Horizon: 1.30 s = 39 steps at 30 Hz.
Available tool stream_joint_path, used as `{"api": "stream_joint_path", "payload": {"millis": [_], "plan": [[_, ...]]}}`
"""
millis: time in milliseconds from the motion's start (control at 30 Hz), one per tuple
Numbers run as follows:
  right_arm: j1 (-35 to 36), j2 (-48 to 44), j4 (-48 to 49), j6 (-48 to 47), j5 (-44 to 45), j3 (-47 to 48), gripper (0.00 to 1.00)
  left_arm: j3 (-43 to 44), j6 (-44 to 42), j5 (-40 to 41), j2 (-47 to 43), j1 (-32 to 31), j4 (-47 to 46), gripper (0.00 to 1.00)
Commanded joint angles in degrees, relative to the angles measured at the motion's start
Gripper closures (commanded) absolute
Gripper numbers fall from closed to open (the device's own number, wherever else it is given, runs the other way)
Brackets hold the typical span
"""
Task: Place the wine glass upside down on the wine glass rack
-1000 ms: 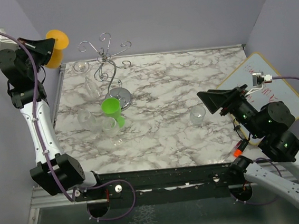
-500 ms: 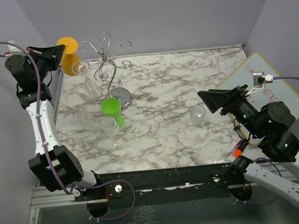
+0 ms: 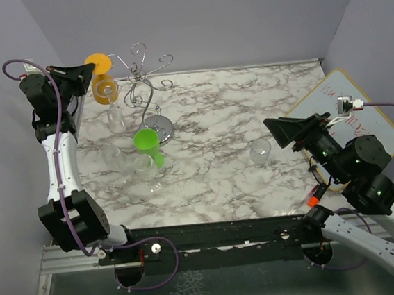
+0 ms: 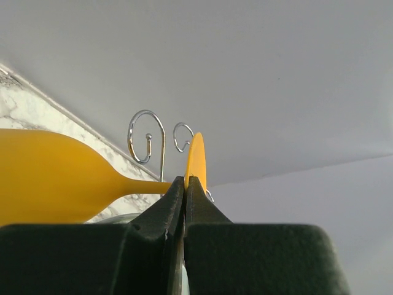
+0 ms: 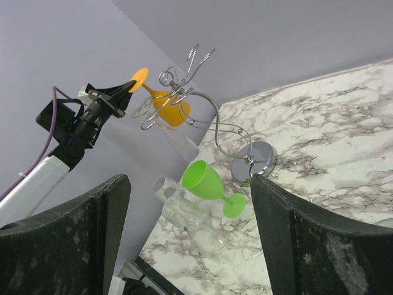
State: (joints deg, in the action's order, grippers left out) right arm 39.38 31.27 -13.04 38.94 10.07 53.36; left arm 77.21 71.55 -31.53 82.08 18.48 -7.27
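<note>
My left gripper [image 3: 86, 69] is shut on the round foot [image 4: 196, 158] of an orange wine glass [image 3: 104, 89]. It holds the glass high at the far left, foot up and bowl [image 4: 49, 184] down, tilted. The bowl is beside the left curled arms of the silver wire rack [image 3: 141, 75]. Two of the rack's curls [image 4: 146, 132] show just behind the stem in the left wrist view. The right wrist view shows the orange glass [image 5: 169, 107] against the rack's arms [image 5: 184, 92]. My right gripper [image 3: 281, 131] is open and empty at the right, well away from the rack.
The rack's round shiny base [image 3: 159, 127] stands on the marble table [image 3: 248, 101]. A green wine glass [image 3: 148, 144] and several clear glasses [image 3: 145, 168] stand left of centre. Another clear glass [image 3: 260, 152] stands near my right gripper. A white board [image 3: 350, 108] lies at the right edge.
My left gripper has swung right and towards the rack with the orange glass. The glass's bowl now hangs beside the rack's left arms. The right arm has barely moved.
</note>
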Motion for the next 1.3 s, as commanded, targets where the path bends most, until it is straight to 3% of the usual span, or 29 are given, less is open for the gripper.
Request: {"api": "stream_joint_path", "payload": {"millis": [0,833,1267], "plan": [[0.1,0.0,-0.4,-0.3,1.8,0.7,0.16,0.5,-1.7,2.5,-0.3,-1.1,0.1,1.00],[0.1,1.8,-1.2,0.8,4.7,1.5,0.16,12.2,0.3,-4.0,11.5,-5.3,-1.8,1.00],[0.1,1.5,-1.5,1.6,4.7,1.4,0.16,13.0,0.2,-1.4,13.6,-5.3,-4.0,1.00]]}}
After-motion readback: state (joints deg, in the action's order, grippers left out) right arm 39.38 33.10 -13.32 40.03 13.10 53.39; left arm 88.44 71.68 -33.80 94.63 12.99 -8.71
